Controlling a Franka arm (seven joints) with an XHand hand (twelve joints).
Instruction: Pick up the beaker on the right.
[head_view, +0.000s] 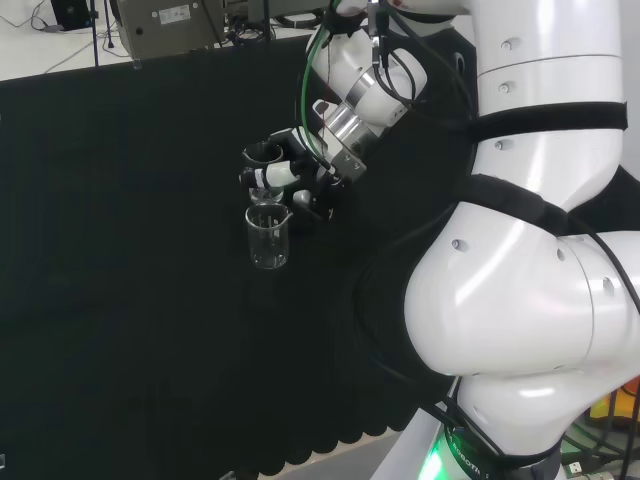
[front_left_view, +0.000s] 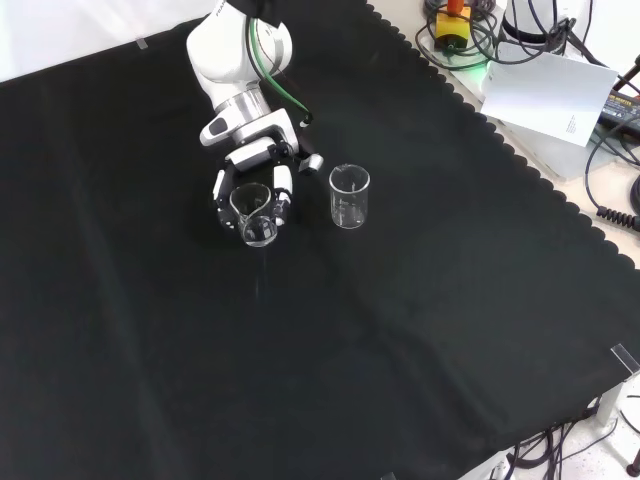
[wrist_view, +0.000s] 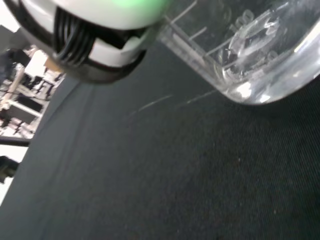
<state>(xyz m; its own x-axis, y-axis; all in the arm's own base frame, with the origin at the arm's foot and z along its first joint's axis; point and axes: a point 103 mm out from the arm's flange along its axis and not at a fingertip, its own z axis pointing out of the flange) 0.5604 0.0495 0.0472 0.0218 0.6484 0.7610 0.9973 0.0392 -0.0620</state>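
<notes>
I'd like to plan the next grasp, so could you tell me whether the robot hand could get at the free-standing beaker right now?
Probably not yet: the robot hand is curled round another beaker. The free beaker stands unobstructed beside it.

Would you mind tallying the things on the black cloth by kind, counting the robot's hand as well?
Clear beakers: 2, one inside the hand's curled fingers and one free
Robot hand: 1
Total: 3
</notes>
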